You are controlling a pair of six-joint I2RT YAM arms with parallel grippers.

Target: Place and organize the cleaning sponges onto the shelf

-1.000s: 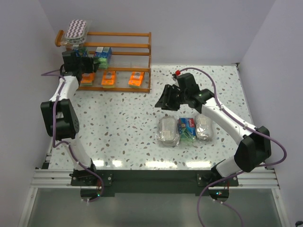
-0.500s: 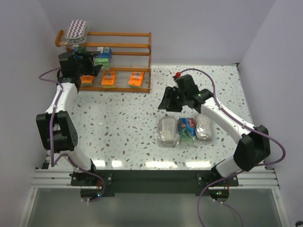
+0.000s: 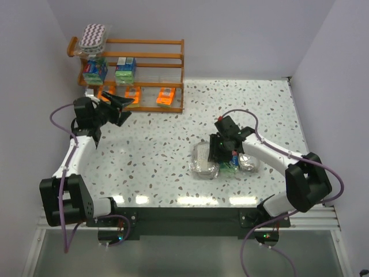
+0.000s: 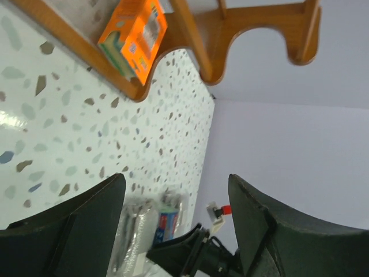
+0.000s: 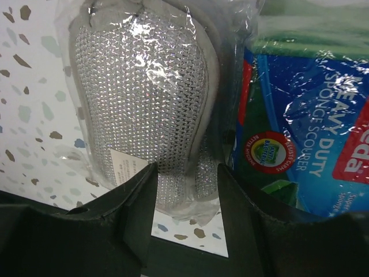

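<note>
On the top camera I have the shelf [image 3: 150,41] with a purple zigzag pad [image 3: 95,34] on top, two blue-green blocks [image 3: 125,68] on the middle tier and three orange packs [image 3: 166,96] on the bottom; the left gripper [image 3: 124,108] hangs open over the table [image 3: 150,150] in front of it, and the right gripper [image 3: 221,151] is down over three loose sponges [image 3: 249,160]. My left wrist view shows fingers [image 4: 86,225] wide apart and empty, facing one of the orange packs [image 4: 134,37]. My right wrist view shows parted jaws with the end of a grey-white pad [image 5: 144,98] between them and a wrapped block [image 5: 300,127] just beside it.
</note>
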